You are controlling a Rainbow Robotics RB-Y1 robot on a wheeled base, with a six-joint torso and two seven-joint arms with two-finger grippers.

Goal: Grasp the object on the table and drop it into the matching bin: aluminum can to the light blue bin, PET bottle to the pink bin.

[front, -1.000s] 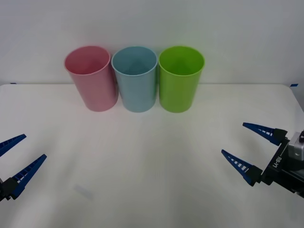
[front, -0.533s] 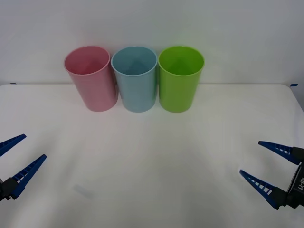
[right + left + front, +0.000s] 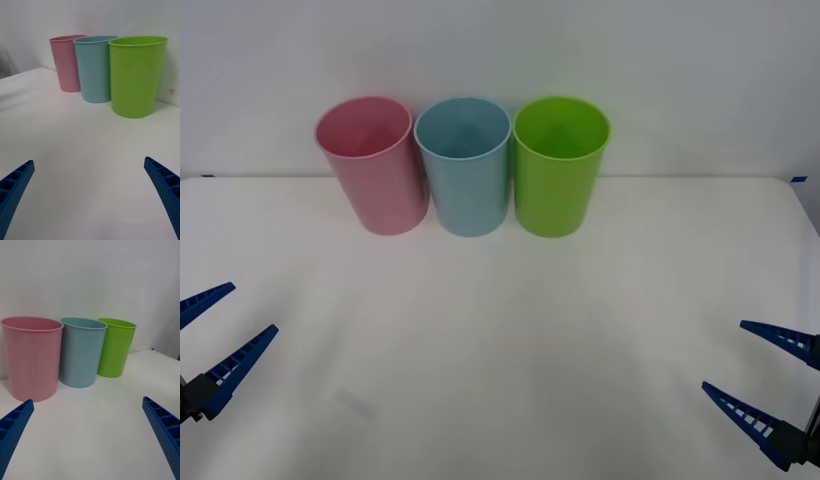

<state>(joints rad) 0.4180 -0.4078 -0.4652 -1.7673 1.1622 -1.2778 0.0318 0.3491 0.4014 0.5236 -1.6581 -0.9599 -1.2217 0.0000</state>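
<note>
White tabletop [image 3: 500, 330]: broad, flat and plain, running from the near edge to the back wall.
Pink bin [image 3: 373, 163]: upright at the back of the table, leftmost of three in a row, mouth open upward; seen also from the left wrist [image 3: 31, 356] and right wrist [image 3: 66, 62].
Light blue bin [image 3: 465, 163]: upright, middle of the row, just beside the pink bin and the green bin; whether the walls touch cannot be told. Seen also at [image 3: 81, 351] and [image 3: 94, 67].
Green bin [image 3: 559, 163]: upright, rightmost of the row; seen also at [image 3: 115, 347] and [image 3: 137, 75].
Can: cannot be located on the table, and the insides of the bins are not visible deep enough to tell.
Left gripper [image 3: 216, 335]: raised over the near left edge of the table, well apart from the bins; blue ribbed fingers [image 3: 15, 427] spread wide, nothing between them.
Right gripper [image 3: 770, 385]: raised over the near right corner of the table, well apart from the bins; fingers [image 3: 165, 187] spread wide, nothing held.
</note>
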